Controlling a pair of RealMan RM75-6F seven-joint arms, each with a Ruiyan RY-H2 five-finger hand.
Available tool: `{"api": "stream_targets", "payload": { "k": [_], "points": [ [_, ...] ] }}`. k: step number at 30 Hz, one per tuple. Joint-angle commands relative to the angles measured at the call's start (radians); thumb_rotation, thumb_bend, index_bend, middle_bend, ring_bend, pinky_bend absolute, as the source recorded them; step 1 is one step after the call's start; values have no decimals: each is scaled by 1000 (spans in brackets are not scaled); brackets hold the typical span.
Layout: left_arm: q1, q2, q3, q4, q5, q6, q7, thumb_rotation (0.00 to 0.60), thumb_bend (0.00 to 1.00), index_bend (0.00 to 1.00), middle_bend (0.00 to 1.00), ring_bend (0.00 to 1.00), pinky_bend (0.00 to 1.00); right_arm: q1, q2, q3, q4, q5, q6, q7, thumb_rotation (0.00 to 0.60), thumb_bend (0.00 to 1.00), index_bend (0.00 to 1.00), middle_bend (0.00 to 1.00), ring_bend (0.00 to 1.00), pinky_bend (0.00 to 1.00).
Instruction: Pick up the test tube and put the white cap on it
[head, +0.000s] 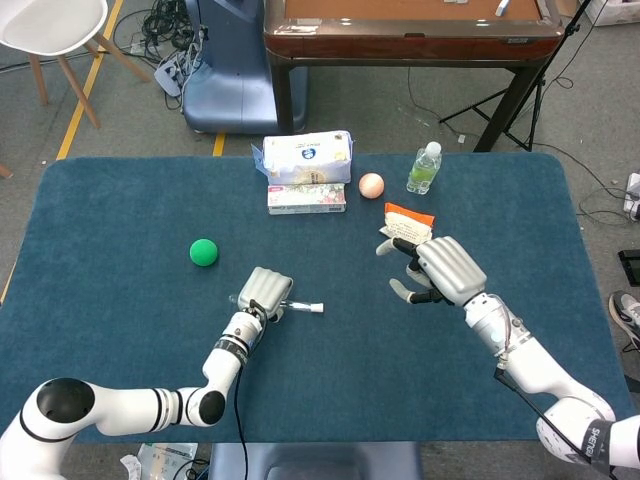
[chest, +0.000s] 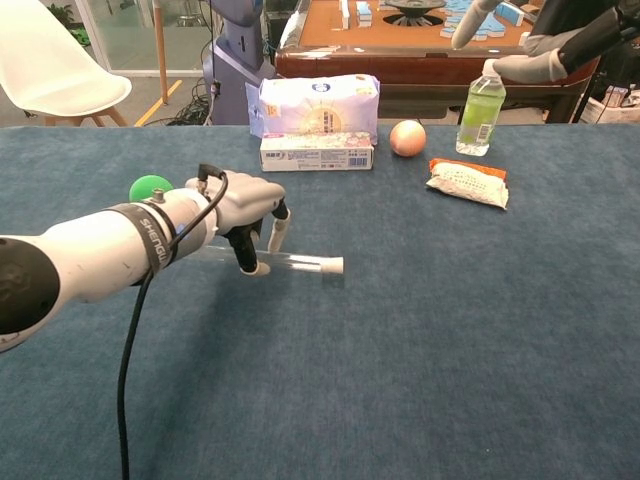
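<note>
At the left middle of the frame, the left robot hand (chest: 240, 203) pinches the clear glass test tube (chest: 290, 263) low over the blue cloth desk (chest: 450, 330). The tube lies flat, its long side pointing right, with the small white cap (chest: 333, 266) already on its right end. At the upper right, the right robot hand (head: 440, 268) hangs well apart, fingers spread, holding nothing.

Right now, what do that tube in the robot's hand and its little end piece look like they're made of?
The test tube looks like clear glass or plastic: the blue table cover shows through it. Its white cap is opaque and matte, probably plastic or rubber. The left hand holds it.
</note>
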Motion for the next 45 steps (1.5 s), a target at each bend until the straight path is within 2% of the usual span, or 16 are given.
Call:
{"api": "stream_targets", "payload": {
  "k": [1,7,11,14,20,24,27,29,32,35,38,45],
  "points": [
    [-1,0,-3,-1,-12,-6,12,600,277,468,1000,1000,1000,-2,0,-1,0,2,-2,2,600,384,318,1000,1000,1000],
    [2,13,-9,-25,-28,-5,30,600,276,390,1000,1000,1000,-10,1,-1,0,5,1,1,600,384,318,1000,1000,1000],
    [11,56,-19,-83,-41,5,33,600,276,359,1000,1000,1000,-13,9,3,-2,9,5,-4,600,384,318,1000,1000,1000],
    [30,117,-29,-161,-36,22,13,600,277,349,1000,1000,1000,-17,22,3,-1,15,4,-18,600,384,318,1000,1000,1000],
    [113,282,-46,-323,42,57,-117,600,276,347,1000,999,1000,-32,74,-31,5,59,-33,-83,600,384,318,989,1000,1000],
    [188,381,-41,-390,142,86,-236,600,276,333,982,903,959,-71,84,-55,6,57,-8,-83,600,383,318,923,998,1000],
    [258,453,-22,-427,234,115,-338,600,276,329,898,780,915,-118,93,-82,20,27,36,-80,600,383,318,834,918,1000],
    [298,486,-5,-437,285,141,-383,600,276,329,819,693,900,-145,97,-97,35,12,63,-79,600,383,318,767,806,1000],
    [368,523,34,-434,379,202,-445,600,276,330,720,625,857,-194,85,-120,79,-25,119,-62,600,384,318,687,681,994],
    [439,546,75,-420,462,267,-501,600,276,330,656,582,809,-244,62,-138,137,-54,187,-62,600,384,319,636,589,900],
    [508,565,114,-405,536,326,-563,600,276,331,626,560,782,-290,29,-150,202,-65,256,-94,600,384,318,608,554,800],
    [657,577,182,-348,675,475,-663,600,276,340,599,540,711,-380,-54,-159,326,-119,411,-95,600,384,319,571,539,738]
  ]
}}
